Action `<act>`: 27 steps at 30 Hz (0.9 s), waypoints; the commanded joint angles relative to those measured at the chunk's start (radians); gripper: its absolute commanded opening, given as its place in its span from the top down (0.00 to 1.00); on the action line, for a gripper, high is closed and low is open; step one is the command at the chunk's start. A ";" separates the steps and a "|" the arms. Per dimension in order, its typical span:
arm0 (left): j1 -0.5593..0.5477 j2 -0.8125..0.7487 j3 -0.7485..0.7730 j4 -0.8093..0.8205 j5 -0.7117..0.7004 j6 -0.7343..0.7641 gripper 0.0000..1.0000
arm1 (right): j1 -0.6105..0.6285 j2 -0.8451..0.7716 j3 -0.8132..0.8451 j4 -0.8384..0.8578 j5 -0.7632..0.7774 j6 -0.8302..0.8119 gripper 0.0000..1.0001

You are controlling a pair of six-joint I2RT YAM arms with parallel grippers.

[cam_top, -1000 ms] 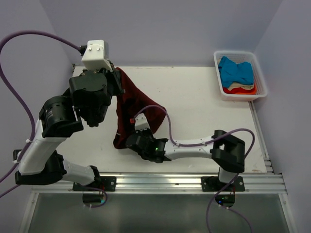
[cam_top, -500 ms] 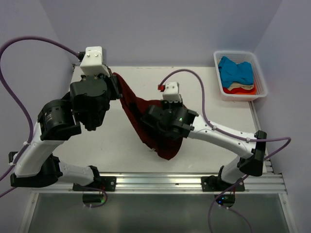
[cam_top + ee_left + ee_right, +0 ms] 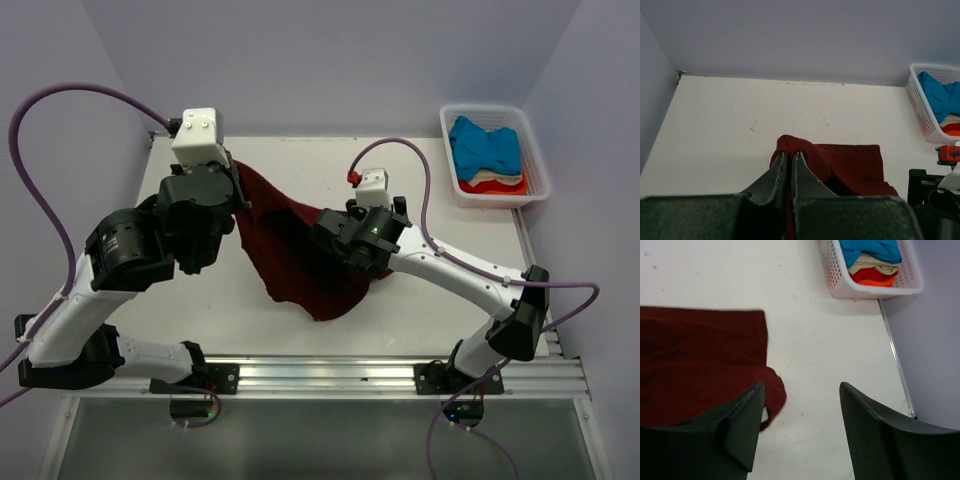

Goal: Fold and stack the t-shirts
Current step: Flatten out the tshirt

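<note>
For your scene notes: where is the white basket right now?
Top view: the white basket sits at the table's far right corner, a blue t-shirt inside.

The left arm and right arm share white shells, bulky black joints, purple cables, white wrist boxes and dark fingers.

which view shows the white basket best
Top external: the whole white basket is in frame, blue t-shirt on top. Right wrist shows it closer but cropped at the top edge; left wrist catches only part of it at the right edge.
</note>
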 commanded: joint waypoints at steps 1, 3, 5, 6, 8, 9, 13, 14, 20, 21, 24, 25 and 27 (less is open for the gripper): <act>0.011 -0.018 -0.036 0.020 -0.020 -0.045 1.00 | 0.003 -0.007 -0.054 -0.156 -0.116 -0.019 0.33; 0.015 -0.026 -0.069 0.023 -0.010 -0.061 1.00 | 0.001 -0.036 -0.116 -0.048 -0.155 -0.064 0.31; 0.020 -0.038 -0.086 0.025 -0.002 -0.071 1.00 | 0.001 -0.050 -0.153 0.007 -0.216 -0.095 0.30; 0.021 -0.043 -0.098 0.025 -0.001 -0.077 1.00 | 0.003 -0.059 -0.189 0.050 -0.234 -0.095 0.31; 0.026 -0.055 -0.106 0.028 0.003 -0.078 1.00 | 0.001 -0.075 -0.234 0.124 -0.328 -0.131 0.33; 0.026 -0.055 -0.110 0.029 0.004 -0.078 1.00 | 0.003 -0.087 -0.296 0.184 -0.374 -0.163 0.34; 0.035 -0.060 -0.115 0.028 0.004 -0.077 1.00 | 0.001 -0.170 -0.482 0.524 -0.589 -0.288 0.32; 0.037 -0.063 -0.115 0.025 0.006 -0.077 1.00 | -0.003 -0.174 -0.507 0.549 -0.625 -0.289 0.32; 0.046 -0.072 -0.129 0.031 0.015 -0.080 1.00 | -0.033 -0.096 -0.619 0.725 -0.779 -0.299 0.30; 0.046 -0.072 -0.130 0.031 0.013 -0.080 1.00 | -0.039 -0.079 -0.633 0.756 -0.787 -0.297 0.30; 0.046 -0.074 -0.130 0.029 0.016 -0.081 1.00 | -0.080 -0.017 -0.641 0.796 -0.798 -0.314 0.32; 0.048 -0.074 -0.130 0.029 0.018 -0.083 1.00 | -0.104 -0.001 -0.639 0.802 -0.798 -0.320 0.33; 0.048 -0.078 -0.132 0.028 0.018 -0.083 1.00 | -0.129 0.037 -0.635 0.810 -0.799 -0.325 0.35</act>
